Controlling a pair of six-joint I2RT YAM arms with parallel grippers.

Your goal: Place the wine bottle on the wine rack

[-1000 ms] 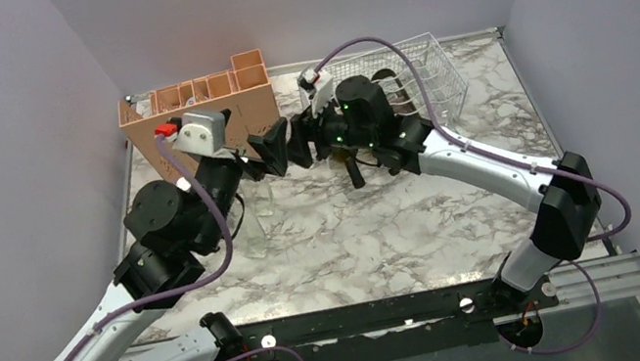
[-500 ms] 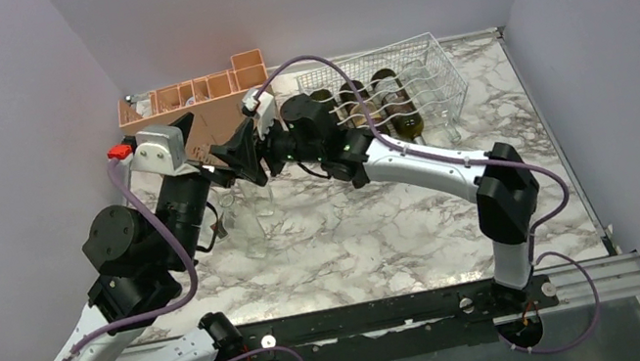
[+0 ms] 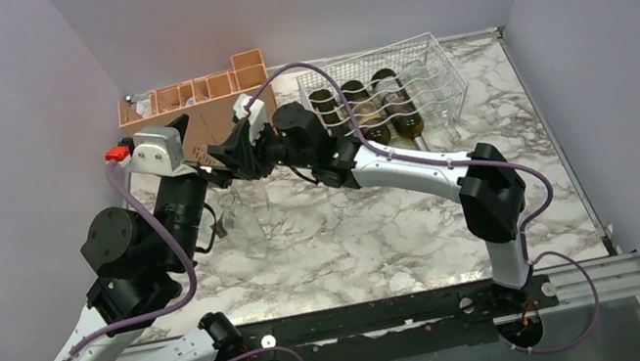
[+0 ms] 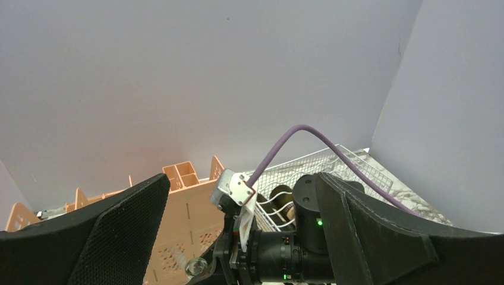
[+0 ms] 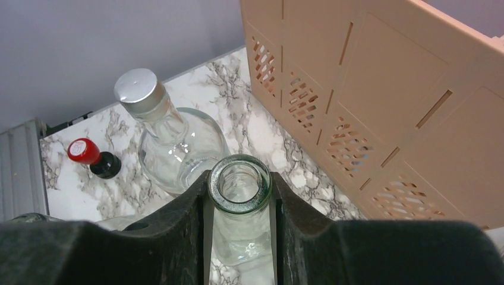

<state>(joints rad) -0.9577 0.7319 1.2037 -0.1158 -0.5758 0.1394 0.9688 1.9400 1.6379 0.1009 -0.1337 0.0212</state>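
In the right wrist view, my right gripper (image 5: pixel 239 209) is shut on the neck of a clear glass wine bottle (image 5: pixel 239 185). The bottle stands upright on the marble table with its open mouth just above the fingers. From above, that gripper (image 3: pixel 238 160) sits over the clear bottles (image 3: pixel 252 214) beside the peach crate. The white wire wine rack (image 3: pixel 441 70) lies at the back right with three dark bottles (image 3: pixel 365 111) lying in it. My left gripper (image 4: pixel 243 249) is open and empty, with the right arm's wrist beyond its spread fingers (image 4: pixel 119 237).
The peach-orange crate (image 3: pixel 194 95) stands at the back left, close to the held bottle (image 5: pixel 386 89). Another clear bottle with a silver cap (image 5: pixel 140 90) and a red-capped dark bottle (image 5: pixel 87 152) stand right beside it. Purple cables loop over both arms.
My right arm shifted a little left by the clear bottles by the crate, and its jaws closed on a bottle neck. The left arm drew back to the left.
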